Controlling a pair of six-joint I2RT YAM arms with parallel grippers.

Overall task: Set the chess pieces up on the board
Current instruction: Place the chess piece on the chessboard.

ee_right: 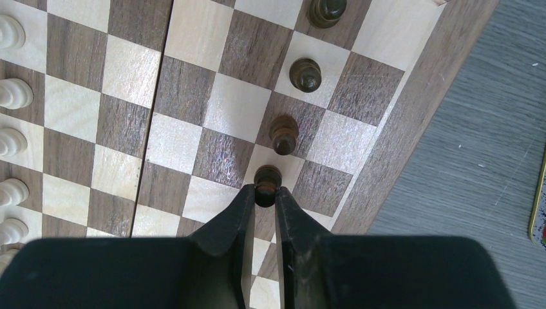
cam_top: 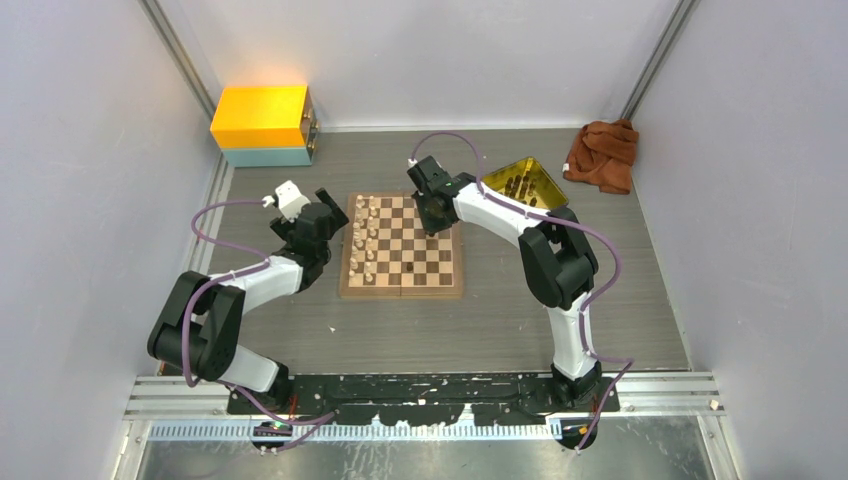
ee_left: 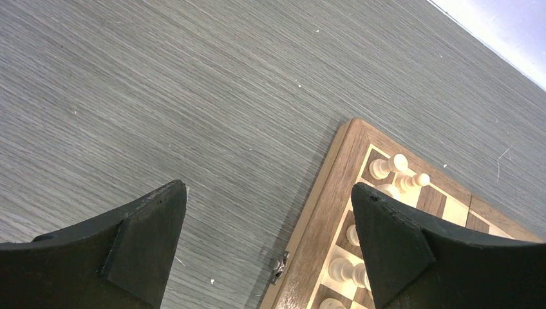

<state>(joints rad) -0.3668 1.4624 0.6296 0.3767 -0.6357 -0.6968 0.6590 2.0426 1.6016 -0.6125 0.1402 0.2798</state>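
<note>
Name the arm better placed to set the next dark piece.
Right: the right gripper is shut on a dark piece at the board's dark row. The left gripper is open, empty, beside the board.

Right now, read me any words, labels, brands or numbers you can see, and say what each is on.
None can be read.
The board has no letters or numbers on its border.
The yellow box shows no legible label.
</note>
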